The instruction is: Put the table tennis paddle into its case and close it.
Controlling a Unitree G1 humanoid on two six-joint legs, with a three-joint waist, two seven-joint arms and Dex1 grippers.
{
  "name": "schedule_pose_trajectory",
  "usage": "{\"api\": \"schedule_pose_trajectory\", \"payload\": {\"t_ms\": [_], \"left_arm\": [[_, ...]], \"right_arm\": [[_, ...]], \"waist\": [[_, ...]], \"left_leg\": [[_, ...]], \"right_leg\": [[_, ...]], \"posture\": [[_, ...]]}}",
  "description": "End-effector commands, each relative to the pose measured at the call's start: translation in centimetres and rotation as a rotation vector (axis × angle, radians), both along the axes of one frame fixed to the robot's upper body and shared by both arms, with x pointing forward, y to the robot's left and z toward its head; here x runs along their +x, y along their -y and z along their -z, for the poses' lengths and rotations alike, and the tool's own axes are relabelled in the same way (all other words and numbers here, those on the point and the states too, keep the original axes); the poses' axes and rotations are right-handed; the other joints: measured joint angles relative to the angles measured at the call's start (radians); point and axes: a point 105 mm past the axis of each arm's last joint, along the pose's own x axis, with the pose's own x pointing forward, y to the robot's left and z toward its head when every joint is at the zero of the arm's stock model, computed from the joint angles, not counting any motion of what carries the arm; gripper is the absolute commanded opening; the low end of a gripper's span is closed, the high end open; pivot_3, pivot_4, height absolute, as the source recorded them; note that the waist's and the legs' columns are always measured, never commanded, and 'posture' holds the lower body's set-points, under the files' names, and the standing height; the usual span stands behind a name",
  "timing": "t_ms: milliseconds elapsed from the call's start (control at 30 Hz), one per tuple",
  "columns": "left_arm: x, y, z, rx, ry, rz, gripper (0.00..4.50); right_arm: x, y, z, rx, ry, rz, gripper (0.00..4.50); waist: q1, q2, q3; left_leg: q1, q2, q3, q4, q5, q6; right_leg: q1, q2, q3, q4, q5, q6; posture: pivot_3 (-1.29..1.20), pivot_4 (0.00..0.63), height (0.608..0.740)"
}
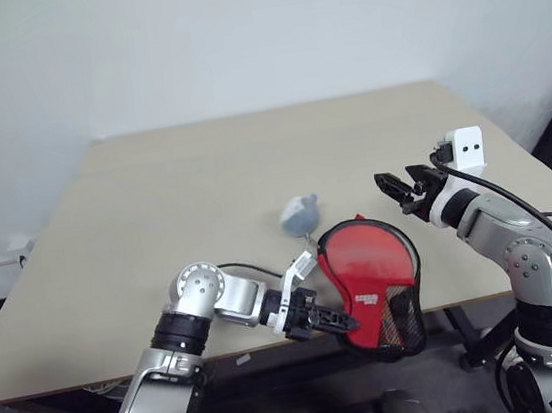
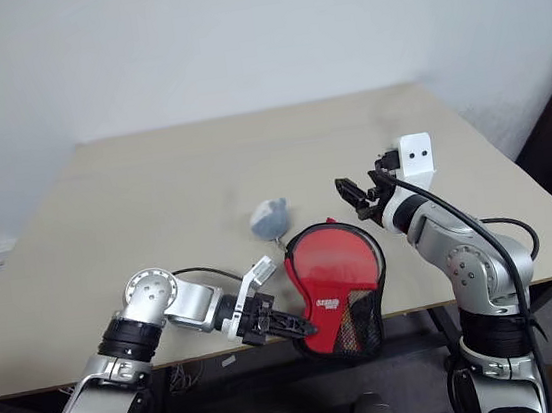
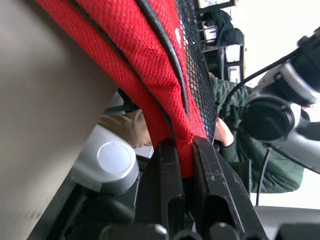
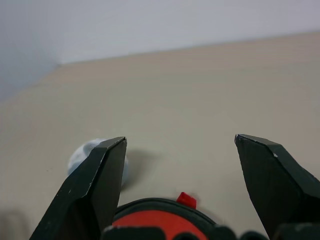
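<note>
— Case (image 1: 371, 280): where is it?

— At the near edge of the table (image 1: 204, 195), red side up, its black mesh pocket (image 1: 403, 314) hanging past the edge. My left gripper (image 1: 332, 319) has it; the fingers (image 3: 165, 185) are pressed together on the red fabric at the case's lower rim, seen close up in my left wrist view.

— And your right gripper (image 1: 397, 190)?

— Spread wide, holding nothing, hanging above the table just beyond the case's far rim. In the right wrist view the round top of the case sits between its fingers (image 4: 97, 180), with a small red tab (image 4: 186, 199) at the rim.

— The charm (image 1: 299, 215)?

— Grey-blue, lying on the table just beyond the case, to its left.

— Is the paddle inside?

— I can't tell.

— Anyone nearby?

— A person in a green jacket (image 3: 240, 135), seen past the case in the left wrist view.
</note>
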Motion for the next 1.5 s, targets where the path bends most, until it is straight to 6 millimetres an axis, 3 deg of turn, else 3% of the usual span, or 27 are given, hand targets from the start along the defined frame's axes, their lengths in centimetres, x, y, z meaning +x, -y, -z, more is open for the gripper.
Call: {"api": "schedule_pose_trajectory", "payload": {"t_ms": [33, 400, 767, 867, 1233, 1400, 1500], "left_arm": [[-0.2, 0.2, -1.7, -0.066, 0.046, 0.017, 0.04], [1.7, -1.9, -1.0, 0.029, 0.034, -0.087, 0.04], [2.5, -1.6, -0.8, -0.018, -0.039, -0.156, 0.04], [3.1, -1.8, -0.8, -0.046, -0.090, -0.196, 0.79], [4.0, -2.8, -1.2, -0.018, -0.060, -0.226, 4.46], [4.5, -5.1, -3.2, -0.016, 0.051, -0.226, 4.46], [5.2, -6.3, -4.4, -0.010, 0.157, -0.231, 4.46]], "right_arm": [[0.3, 0.1, -0.9, -0.007, 0.033, 0.011, 3.77], [0.9, 0.2, -0.8, -0.026, 0.025, 0.018, 3.77], [0.9, 0.2, -0.6, -0.036, 0.024, 0.025, 3.77], [0.8, 0.4, -0.5, -0.041, 0.022, 0.032, 3.77], [0.7, 0.2, -0.4, -0.053, 0.022, 0.028, 3.77], [0.7, -0.1, -0.3, -0.050, 0.019, 0.012, 3.77], [0.2, -1.2, 0.2, -0.055, 0.005, -0.048, 3.77]], "waist": [[0.000, 0.000, 0.000], [0.001, 0.000, 0.000], [0.003, 0.000, 0.000], [0.003, 0.000, 0.000], [0.003, 0.000, 0.000], [-0.002, 0.000, 0.000], [-0.001, 0.000, 0.001]], "left_leg": [[0.000, 0.000, 0.000, 0.000, 0.000, 0.000], [0.000, 0.000, 0.000, 0.000, 0.000, 0.000], [0.000, 0.000, 0.000, 0.000, 0.000, 0.000], [0.000, 0.000, 0.000, 0.000, 0.000, 0.000], [0.000, 0.000, 0.000, 0.000, 0.000, 0.000], [0.000, 0.000, 0.001, -0.003, 0.001, -0.001], [0.000, 0.000, 0.001, -0.005, 0.001, -0.002]], "right_leg": [[0.000, 0.000, 0.000, 0.000, 0.000, 0.000], [0.000, 0.000, 0.000, 0.000, 0.000, 0.000], [0.000, 0.000, 0.000, 0.000, 0.000, 0.000], [0.000, 0.000, 0.000, -0.001, 0.000, 0.000], [0.000, 0.000, 0.000, -0.001, 0.000, 0.000], [-0.002, 0.000, 0.000, -0.001, 0.000, 0.000], [-0.003, 0.000, 0.000, -0.001, 0.000, 0.000]], "posture": [[0.00, 0.000, 0.740], [0.00, 0.000, 0.740], [0.00, 0.000, 0.740], [0.00, 0.000, 0.740], [0.00, 0.000, 0.740], [0.00, 0.000, 0.740], [0.00, 0.000, 0.740]]}}
